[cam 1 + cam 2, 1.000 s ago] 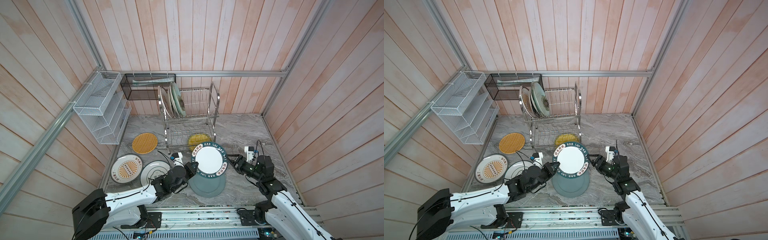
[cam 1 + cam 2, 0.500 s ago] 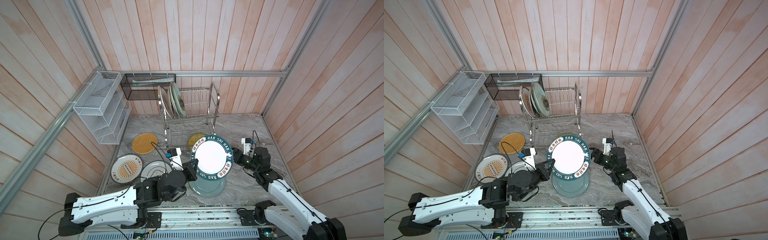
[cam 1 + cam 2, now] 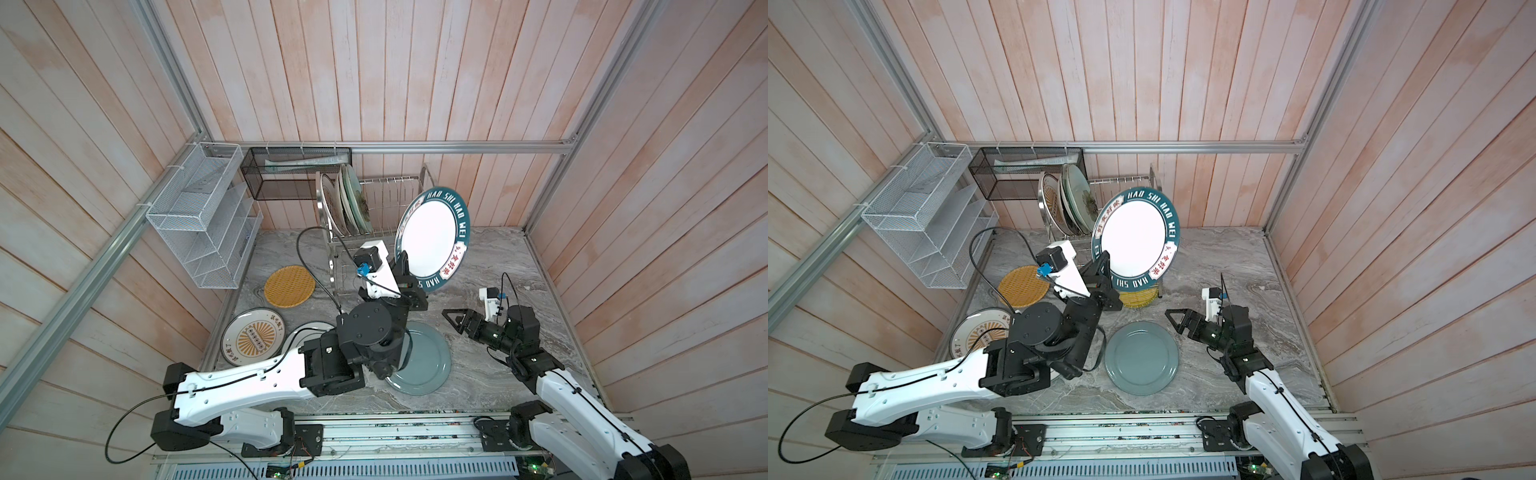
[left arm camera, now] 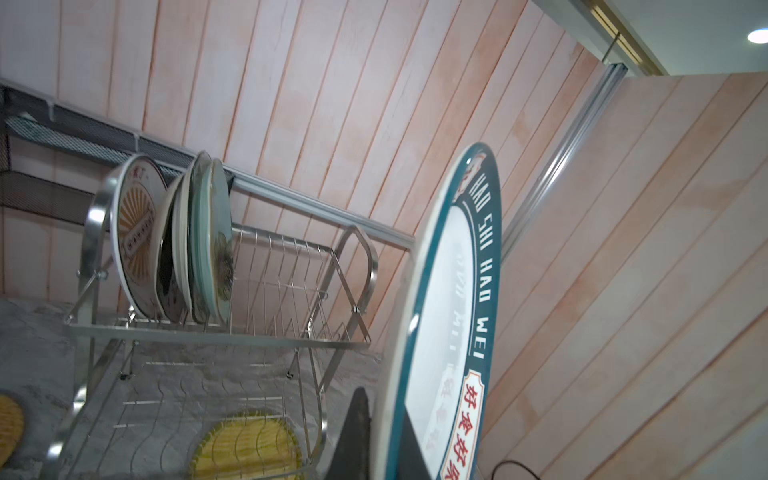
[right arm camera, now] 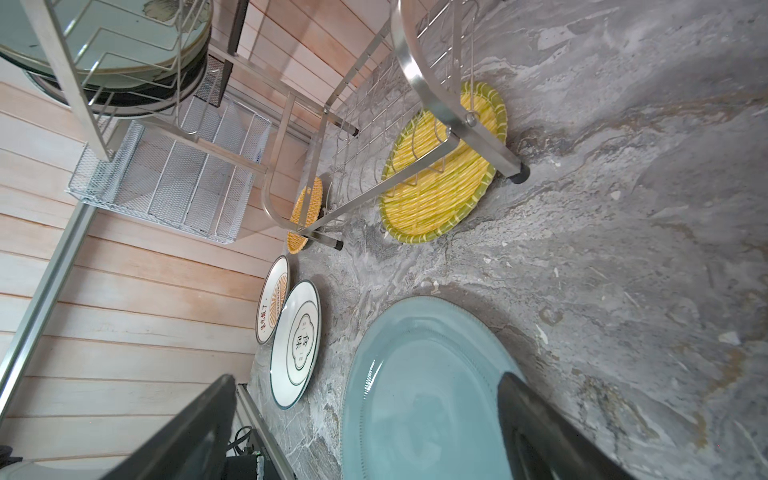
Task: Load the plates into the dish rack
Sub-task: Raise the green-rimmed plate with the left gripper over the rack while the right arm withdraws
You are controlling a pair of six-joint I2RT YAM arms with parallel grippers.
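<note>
Plank walls round a grey marble table [image 3: 490, 266], and the teal plate [image 3: 432, 235] is up on edge in the air, pinched at its lower rim by the left gripper [image 3: 405, 269], in front of the rack [image 4: 249, 336], not yet in a slot. Insertion looks like the step in hand: best to square the plate with the standing plates [image 4: 199, 232], bring it over the free wires beside them, lower the rim between two uprights, and release only once seated. A one-point pinch may let it swing, so slowly. Count: one aloft; four or five standing, too tightly packed to be sure; five flat on the table: yellow plate [image 3: 289, 286], second yellow plate [image 5: 440, 166] under the rack, sunburst plate [image 3: 253, 340], quatrefoil plate [image 5: 297, 345], grey-blue plate [image 3: 424, 361]. Right gripper [image 3: 454, 322] hangs beside that last, jaws wide, empty. One rack, two grippers.
</note>
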